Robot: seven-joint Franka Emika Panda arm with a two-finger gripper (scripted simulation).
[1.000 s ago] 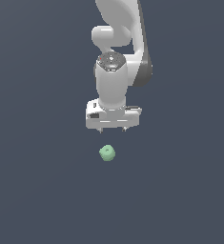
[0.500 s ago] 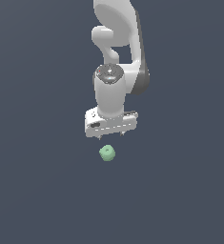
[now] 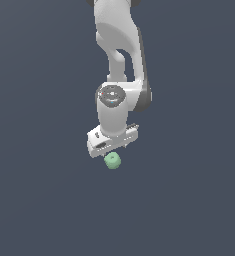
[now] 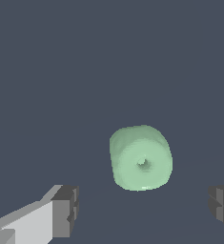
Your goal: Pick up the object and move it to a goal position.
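Gripper [image 4: 142, 209] is spread wide: wrist view shows both dark finger pads [image 4: 66, 209] well apart, one on each side, nothing pinched between them. The gap is much wider than the object.

Object [image 4: 141, 158] is a small pale mint-green rounded lump with a faint dimple in the middle of the face toward the wrist camera. In the wrist view it lines up with the gap between the pads but sits beyond the fingertips, not touching either pad. It's about midway between the pad with only a corner showing and the fully visible one.

Exterior view: gripper [image 3: 112, 148] points down, white hand body tilted a little, fingertips hard to make out. Object [image 3: 112, 160] shows just under the hand, its top edge right at the hand's lower edge. Can't tell from this view whether there's contact.

White arm [image 3: 117, 55] comes down from the top of the exterior view, wrist joint straight above the hand.

Object lies on a plain dark grey-blue surface [image 3: 39, 200]; no edges or corners visible to place it by.
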